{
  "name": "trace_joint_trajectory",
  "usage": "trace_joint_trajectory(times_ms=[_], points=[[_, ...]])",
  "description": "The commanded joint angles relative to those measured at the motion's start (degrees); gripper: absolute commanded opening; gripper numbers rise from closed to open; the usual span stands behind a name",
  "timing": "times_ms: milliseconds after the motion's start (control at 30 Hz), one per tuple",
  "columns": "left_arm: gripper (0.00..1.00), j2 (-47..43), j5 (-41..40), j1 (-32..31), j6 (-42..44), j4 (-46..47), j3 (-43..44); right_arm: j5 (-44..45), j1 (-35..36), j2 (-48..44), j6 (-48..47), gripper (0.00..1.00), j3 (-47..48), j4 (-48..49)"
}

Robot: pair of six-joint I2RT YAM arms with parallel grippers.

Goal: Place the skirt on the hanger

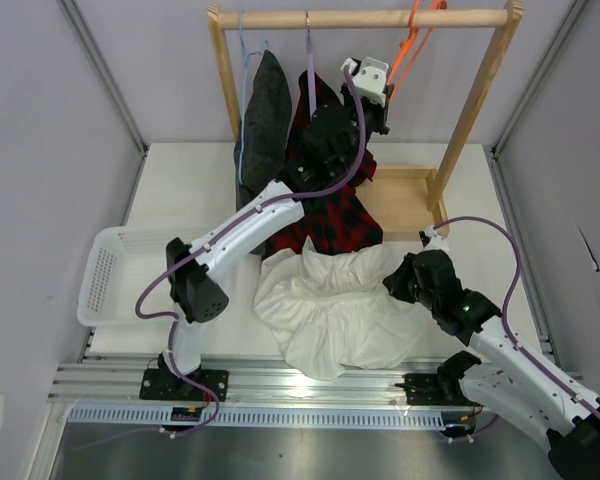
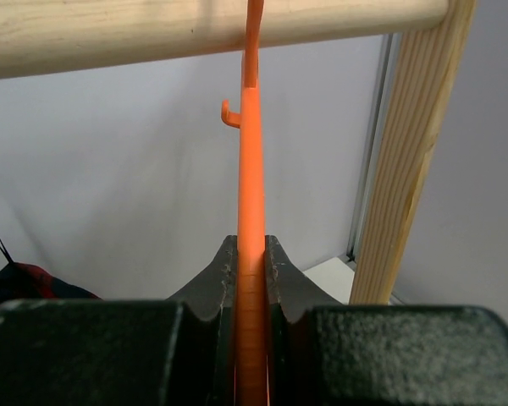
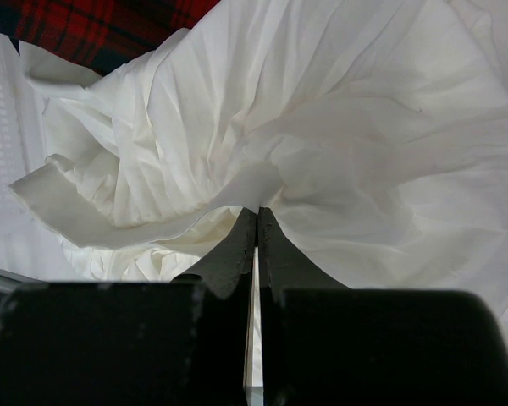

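hanger (image 2: pixel 252 169): smooth orange plastic, slight gloss
skirt (image 3: pixel 339 127): thin white cloth, matt, creased and gathered
rack rail (image 2: pixel 152 30) and post (image 2: pixel 411 169): bare pale wood, grain visible, matt
left end effector (image 2: pixel 252 254) and right end effector (image 3: pixel 256 222): matt black, looks like plastic; fine ribbing on the left's inner faces
shirt (image 1: pixel 330 220): red-black plaid cloth, matt
basket (image 1: pixel 105 275): white perforated plastic
counter (image 1: pixel 180 180): white, smooth, matt
base rail (image 1: pixel 310 381): bare silver metal, slotted

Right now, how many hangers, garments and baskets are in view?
Hangers: 3 (thin orange plastic hanger, purple hanger, light blue hanger)
Garments: 3 (white ruffled fabric skirt, red-black plaid shirt, dark grey garment)
Baskets: 1 (white plastic mesh basket)
Total: 7
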Motion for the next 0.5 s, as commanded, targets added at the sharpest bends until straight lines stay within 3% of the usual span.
trace_joint_trajectory(times_ms=[0,167,467], points=[[0.0,-3.4,1.4,-0.2,0.9,4.7,2.9,0.2,-0.3,-0.6,-1.0,0.0,1.9,1.4],[0.0,-3.4,1.7,-0.3,0.9,1.9,3.7,0.1,-0.6,-0.8,-1.3,0.0,1.9,1.1],[0.0,-11.3,4.3,-0.3,1.6,2.9,-9.6,-0.7,-1.3,0.1,-1.9,0.0,2.0,1.7]])
